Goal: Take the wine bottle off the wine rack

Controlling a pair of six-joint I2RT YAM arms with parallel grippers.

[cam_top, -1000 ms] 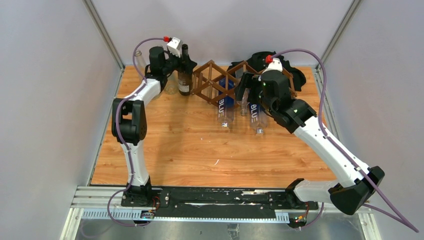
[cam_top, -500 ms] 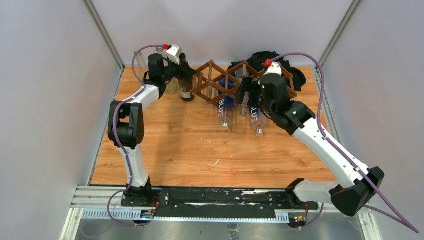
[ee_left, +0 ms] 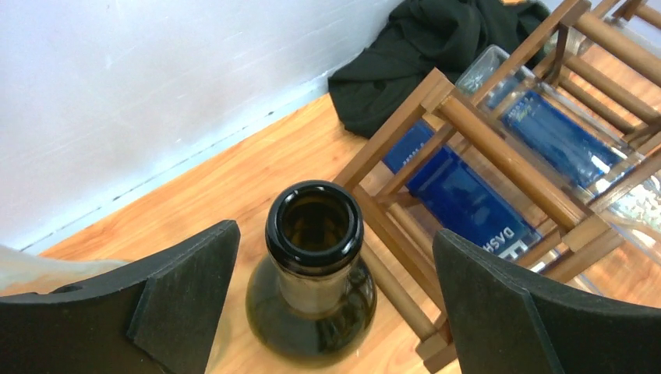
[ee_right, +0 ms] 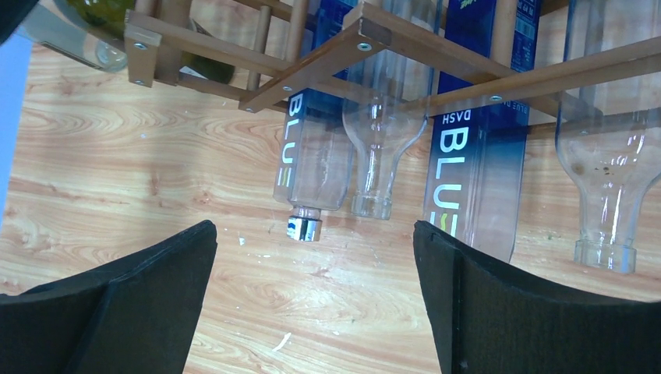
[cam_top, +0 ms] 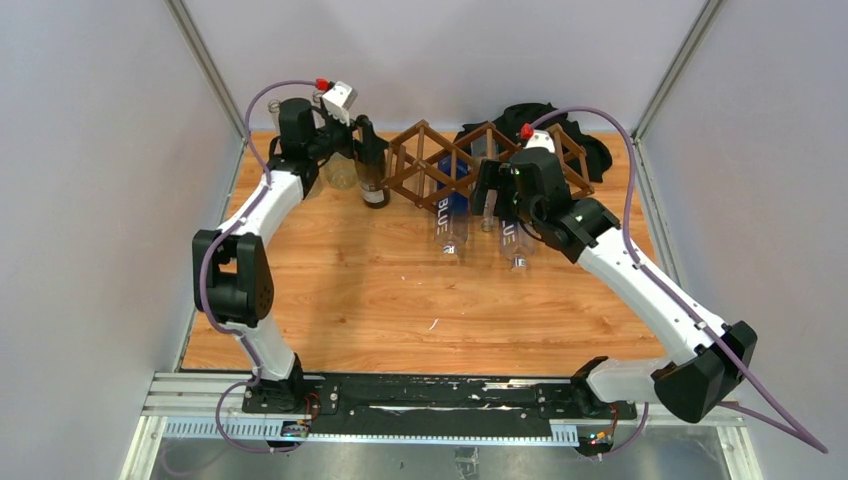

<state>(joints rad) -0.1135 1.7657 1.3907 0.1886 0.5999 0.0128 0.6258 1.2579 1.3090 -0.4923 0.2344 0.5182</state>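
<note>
At the far left of the bench, just beside the left end of the wine rack, the wine bottle is seen standing upright on the wood with its open mouth up. It lies in none of the rack's cells. Whether its base touches the nearest slat cannot be told.

- Left end effector: spread wide, one dark finger on each side of the bottle's mouth, with clear gaps on both sides. Nothing is held.
- Axis: the bottle's long axis is vertical and, in the left wrist view, runs almost straight away from that end effector, which is set above the neck.
- Right end effector: also spread wide and empty, hung over the near side of the rack's right half, where clear bottles and blue-labelled bottles point their necks toward the near edge. It is well apart from the wine bottle.
- Black cloth is noted behind the rack, at the far right.

Judgement: the left arm is by far the nearer. The removal is judged essentially done, so any coming move turns on the open fingers clearing the upright neck without tipping it toward the rack.
</note>
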